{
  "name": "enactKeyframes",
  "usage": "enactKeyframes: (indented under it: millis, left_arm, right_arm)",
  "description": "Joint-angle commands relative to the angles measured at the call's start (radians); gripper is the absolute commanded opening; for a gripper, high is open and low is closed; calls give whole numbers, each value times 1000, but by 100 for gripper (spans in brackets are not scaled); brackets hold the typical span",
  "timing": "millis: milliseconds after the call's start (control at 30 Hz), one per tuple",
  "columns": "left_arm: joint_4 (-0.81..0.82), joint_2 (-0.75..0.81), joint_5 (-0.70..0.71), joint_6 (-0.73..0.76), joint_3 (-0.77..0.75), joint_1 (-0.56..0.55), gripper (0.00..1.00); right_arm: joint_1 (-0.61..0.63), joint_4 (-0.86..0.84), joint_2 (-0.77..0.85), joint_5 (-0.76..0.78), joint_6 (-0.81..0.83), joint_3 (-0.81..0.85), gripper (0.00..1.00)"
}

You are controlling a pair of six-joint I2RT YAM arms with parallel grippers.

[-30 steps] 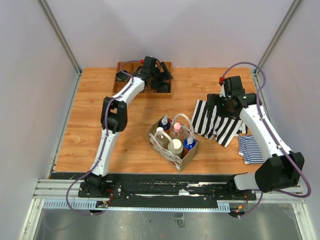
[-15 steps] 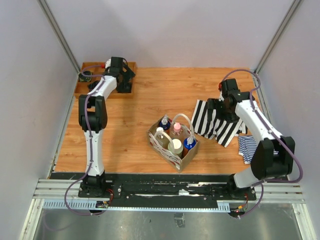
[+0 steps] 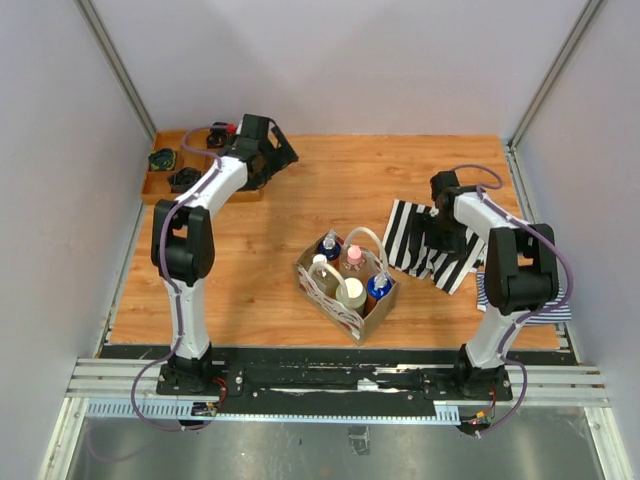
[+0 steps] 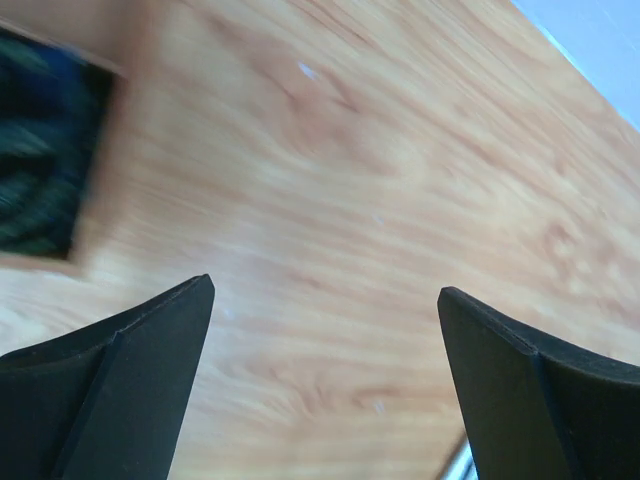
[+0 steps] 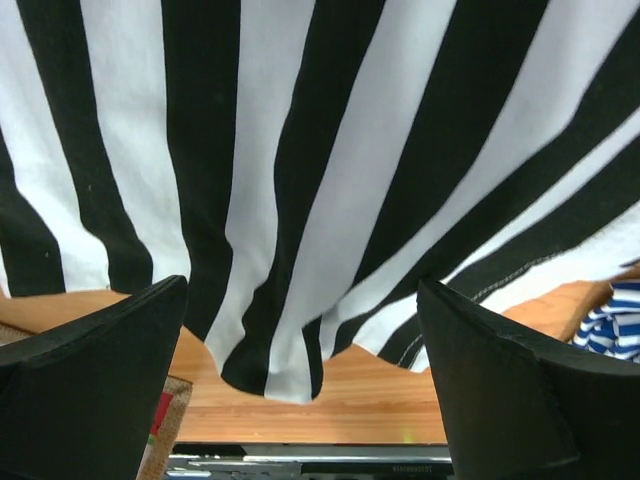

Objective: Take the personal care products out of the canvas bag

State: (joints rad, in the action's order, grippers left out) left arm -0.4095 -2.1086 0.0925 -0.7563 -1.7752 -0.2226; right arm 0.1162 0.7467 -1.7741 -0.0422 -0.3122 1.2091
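The canvas bag [image 3: 345, 290] stands in the middle of the table, its handles up. In it are the personal care products: an amber bottle with a blue cap [image 3: 329, 245], a clear bottle with a pink cap [image 3: 353, 257], a white bottle [image 3: 319, 266], a cream-lidded jar [image 3: 351, 292] and another blue-capped bottle [image 3: 379, 287]. My left gripper [image 3: 283, 158] is open and empty over bare wood [image 4: 325, 300] at the back, a little left of centre, far from the bag. My right gripper [image 3: 437, 238] is open and empty [image 5: 300, 330] just above a striped cloth, to the right of the bag, whose corner [image 5: 165, 430] shows.
A wooden compartment tray [image 3: 160, 182] with black coiled items sits at the back left corner; its edge shows in the left wrist view [image 4: 95, 190]. A black-and-white striped cloth [image 3: 410, 235] lies right of the bag [image 5: 300, 150]. A blue-striped cloth [image 3: 560, 310] lies at the right edge.
The wooden tray has slid from the back middle to the back left corner. My left gripper has come off it and swung right. My right arm has folded in over the striped cloth.
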Motion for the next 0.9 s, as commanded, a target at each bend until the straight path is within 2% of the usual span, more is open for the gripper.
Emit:
enactKeyframes:
  millis: [0, 100, 267, 333, 433, 600, 800, 867]
  left_arm:
    - [40, 126, -100, 33, 48, -85, 100]
    - [24, 162, -68, 75, 48, -146, 100]
    - [-32, 194, -20, 124, 19, -193, 100]
    - [-25, 223, -31, 123, 52, -199, 100]
    - [-4, 284, -62, 111, 123, -202, 100]
    - [-1, 376, -24, 140, 167, -220, 100]
    - [-113, 367, 52, 188, 91, -259, 100]
    - [-130, 373, 133, 219, 100, -287, 100]
  right_arm:
    - [-14, -35, -62, -11, -19, 70, 99]
    - [-12, -24, -159, -26, -31, 148, 99]
    - [-25, 66, -318, 44, -75, 293, 98]
    - [-46, 136, -383, 119, -113, 367, 98]
    - [-113, 214, -457, 153, -195, 447, 98]
    - [-236, 200, -452, 135, -322, 441, 98]
    - [-304, 145, -371, 205, -457, 415, 98]
    - [-325, 158, -379, 206, -463, 454, 98]
